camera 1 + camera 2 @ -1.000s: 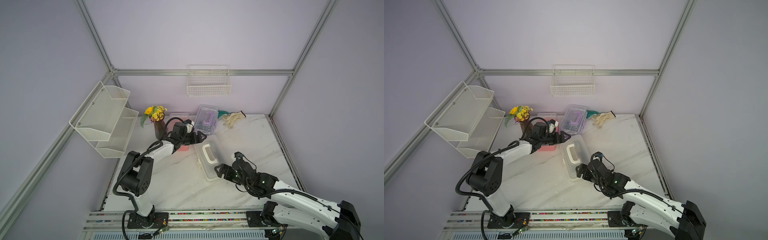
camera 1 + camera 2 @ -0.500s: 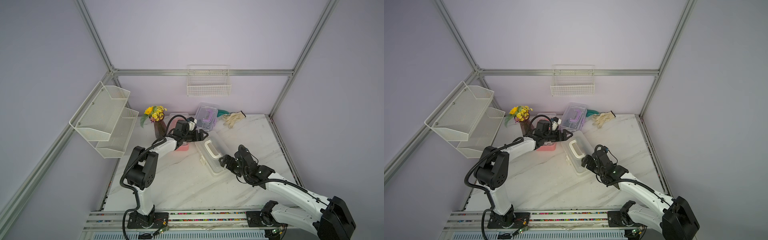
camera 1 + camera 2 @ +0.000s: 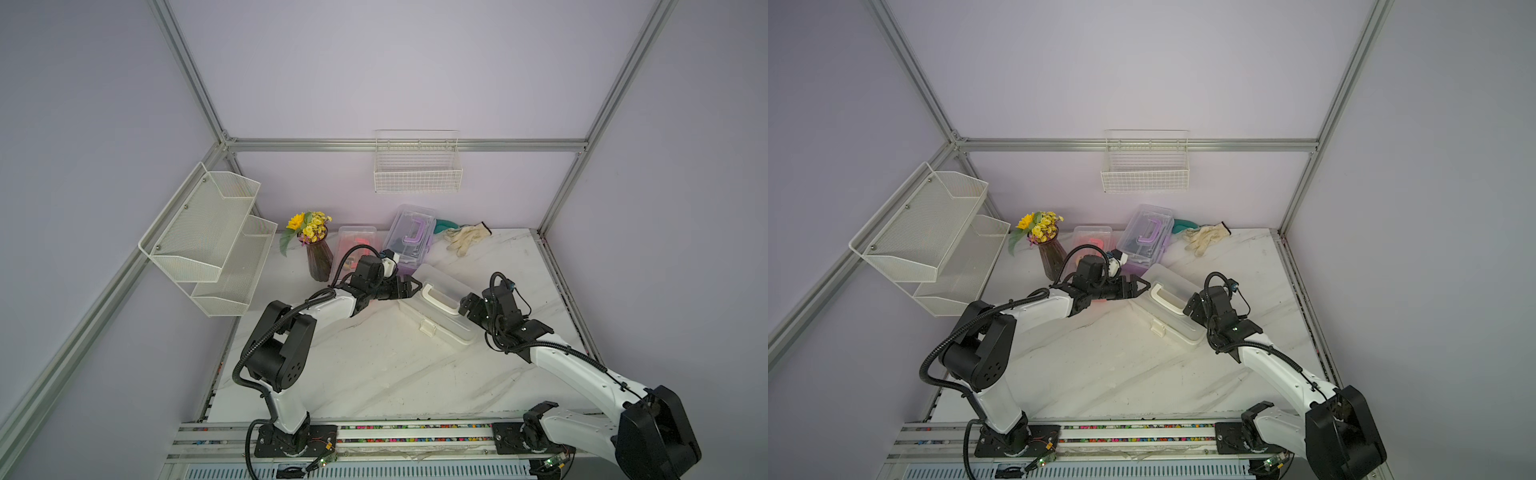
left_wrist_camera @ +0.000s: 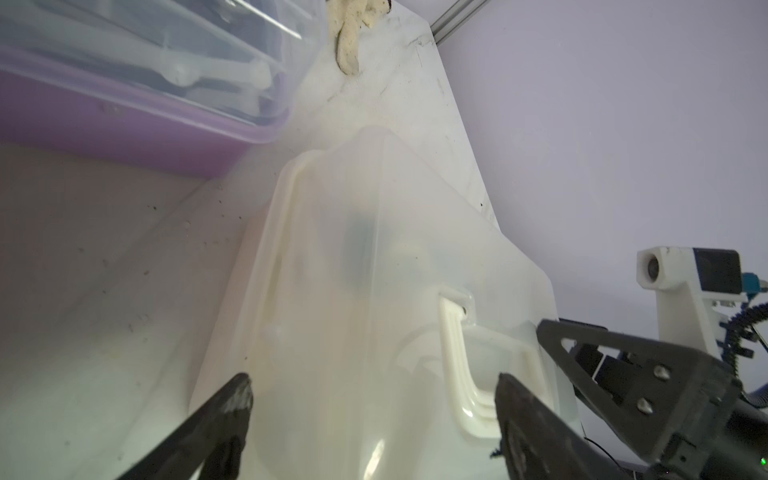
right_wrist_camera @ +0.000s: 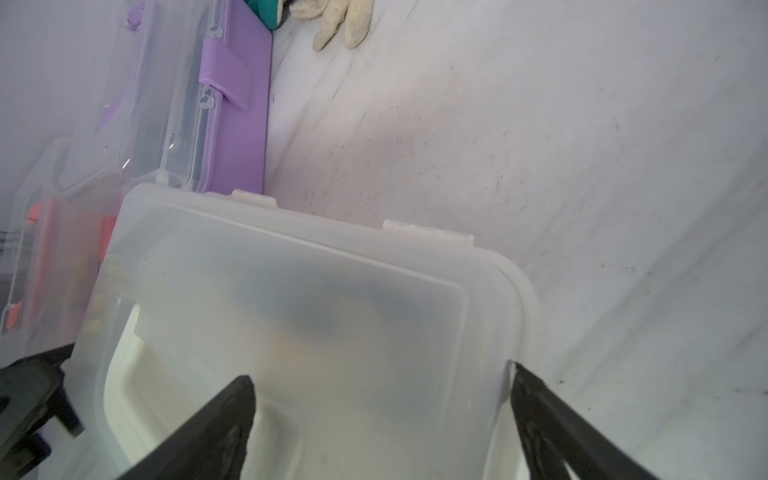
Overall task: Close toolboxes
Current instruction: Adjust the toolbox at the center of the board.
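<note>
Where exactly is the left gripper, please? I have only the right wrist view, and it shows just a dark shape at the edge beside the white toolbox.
Observer: The left gripper hangs open at the lid corner of the white toolbox nearest the purple toolbox.
Operator: Thank you. Where is the white toolbox's latch?
Observer: The latch is on the long side facing the front edge of the table.
Operator: What stands near the pink toolbox?
Observer: A vase of yellow flowers stands beside the pink toolbox, on its side away from the purple one.
</note>
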Available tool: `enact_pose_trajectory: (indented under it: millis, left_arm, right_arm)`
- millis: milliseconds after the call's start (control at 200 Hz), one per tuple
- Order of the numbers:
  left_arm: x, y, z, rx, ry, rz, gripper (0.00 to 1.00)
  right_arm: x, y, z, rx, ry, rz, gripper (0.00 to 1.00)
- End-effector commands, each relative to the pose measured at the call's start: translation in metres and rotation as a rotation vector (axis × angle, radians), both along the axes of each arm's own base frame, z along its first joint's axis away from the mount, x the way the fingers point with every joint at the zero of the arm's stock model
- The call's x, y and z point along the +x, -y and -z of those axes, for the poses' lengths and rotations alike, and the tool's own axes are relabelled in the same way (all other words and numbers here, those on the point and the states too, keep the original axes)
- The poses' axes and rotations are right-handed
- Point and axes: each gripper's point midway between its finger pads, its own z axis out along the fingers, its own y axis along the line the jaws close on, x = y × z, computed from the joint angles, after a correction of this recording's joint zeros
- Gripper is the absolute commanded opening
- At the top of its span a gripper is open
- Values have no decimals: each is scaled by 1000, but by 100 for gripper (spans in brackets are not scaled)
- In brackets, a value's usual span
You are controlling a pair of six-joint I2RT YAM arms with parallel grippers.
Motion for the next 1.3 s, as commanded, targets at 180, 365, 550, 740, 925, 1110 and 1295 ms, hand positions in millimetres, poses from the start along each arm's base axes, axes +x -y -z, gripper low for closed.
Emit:
enact_pose_trajectory:
  millis: [180, 365, 550, 740, 925, 1110, 1295]
  left_arm:
    - [-100, 24, 29, -23, -259, 170, 89]
    - [-108, 16, 24, -19, -262, 156, 90]
    - [-83, -30, 15, 58, -214, -5, 100]
    - [-49, -86, -6, 77, -119, -174, 100]
    - [-12, -114, -40, 101, -5, -260, 100]
    - [21, -116, -69, 102, 88, -279, 100]
    - [33, -103, -69, 59, 92, -237, 100]
  right_arm:
    - [33, -1, 0, 2, 38, -110, 97]
    - [57, -17, -4, 11, 102, -259, 94]
    - [71, -36, 10, -64, 91, -432, 85]
    - [76, -51, 21, -103, 104, -566, 85]
    - [82, -75, 30, -67, 135, -703, 83]
    - [91, -100, 33, -56, 177, -803, 82]
    - [87, -149, 41, -54, 186, -940, 82]
